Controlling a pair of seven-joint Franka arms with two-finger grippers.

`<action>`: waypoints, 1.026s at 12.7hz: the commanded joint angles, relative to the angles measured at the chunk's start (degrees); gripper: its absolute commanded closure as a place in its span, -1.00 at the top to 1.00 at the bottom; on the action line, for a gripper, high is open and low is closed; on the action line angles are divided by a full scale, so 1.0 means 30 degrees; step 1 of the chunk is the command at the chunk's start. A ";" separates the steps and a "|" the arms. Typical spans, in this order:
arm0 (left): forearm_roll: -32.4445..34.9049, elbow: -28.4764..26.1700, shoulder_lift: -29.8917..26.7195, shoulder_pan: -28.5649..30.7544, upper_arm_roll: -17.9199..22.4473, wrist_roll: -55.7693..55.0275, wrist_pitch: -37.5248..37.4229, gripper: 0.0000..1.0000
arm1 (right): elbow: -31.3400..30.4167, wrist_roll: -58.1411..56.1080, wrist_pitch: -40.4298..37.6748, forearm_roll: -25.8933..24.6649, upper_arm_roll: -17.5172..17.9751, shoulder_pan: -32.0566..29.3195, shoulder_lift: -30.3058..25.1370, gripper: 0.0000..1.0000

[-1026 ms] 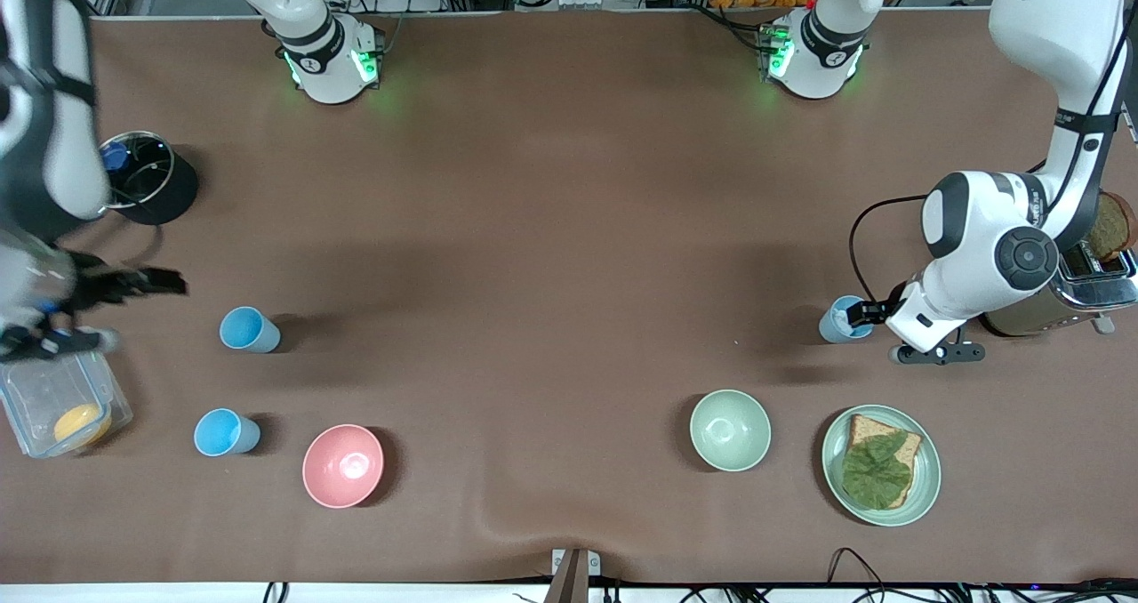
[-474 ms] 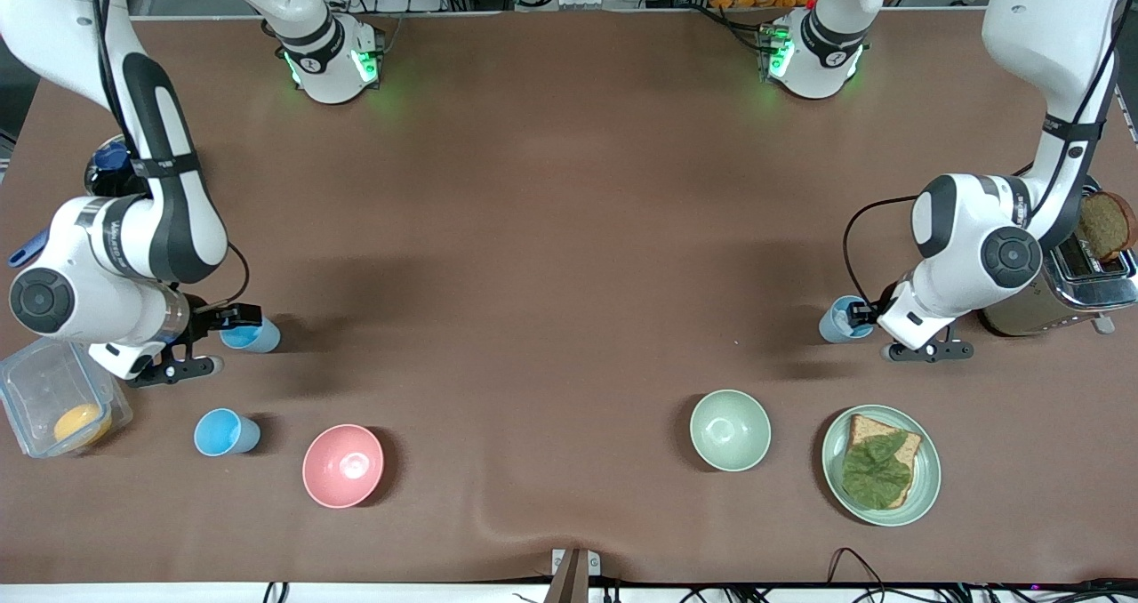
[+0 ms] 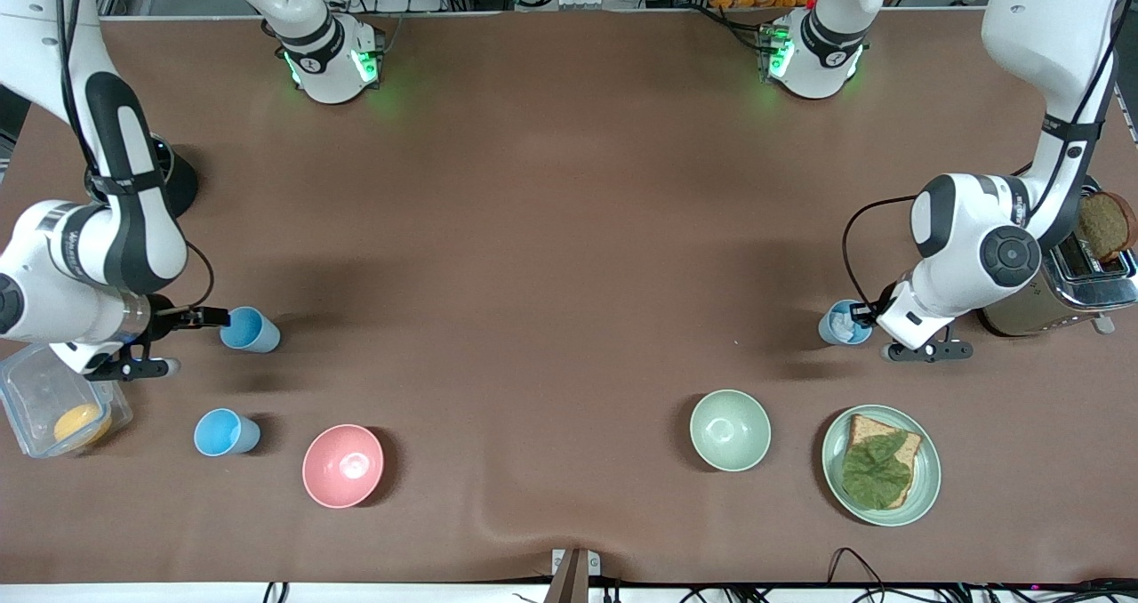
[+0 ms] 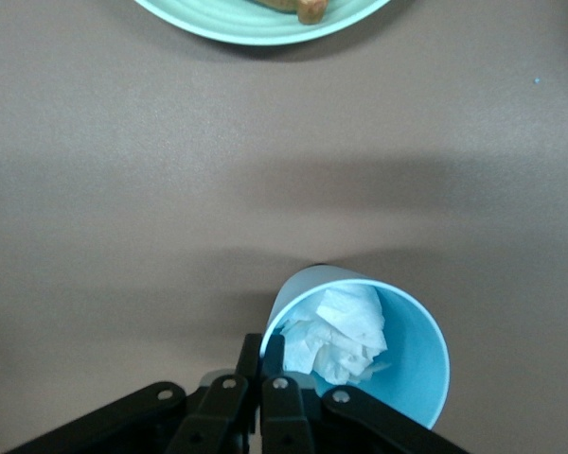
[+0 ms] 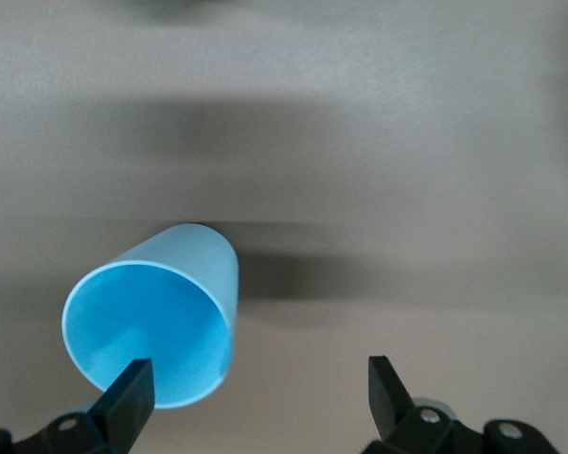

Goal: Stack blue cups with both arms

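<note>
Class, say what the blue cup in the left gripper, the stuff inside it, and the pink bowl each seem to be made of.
Blue cup: probably plastic, thin even wall, smooth matte surface. Its filling: looks like crumpled white paper or tissue, creased and folded. Pink bowl: glossy, with a bright highlight inside; plastic or glazed ceramic, cannot tell which.

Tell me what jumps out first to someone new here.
The left gripper is shut on the rim of a blue cup with crumpled paper inside, beside the toaster. At the right arm's end, the right gripper stands open at an empty blue cup, a third blue cup nearer the camera beside the pink bowl.
</note>
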 commanded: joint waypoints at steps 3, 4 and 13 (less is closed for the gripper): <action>0.0343 -0.0071 -0.0556 0.0130 -0.0141 0.0238 -0.0048 -1.00 | -0.0046 0.0135 0.0972 0.1133 0.0166 -0.0001 0.0846 1.00; 0.0343 -0.0041 -0.0614 0.0130 -0.0170 0.0238 -0.0048 -1.00 | -0.0046 0.0106 0.1060 0.1133 0.0166 -0.0087 0.1050 1.00; 0.0373 0.0719 -0.1142 -0.0046 -0.0375 0.0150 -0.1040 -1.00 | -0.0866 -0.0128 0.1677 0.1250 0.0195 -0.0147 0.1053 -1.00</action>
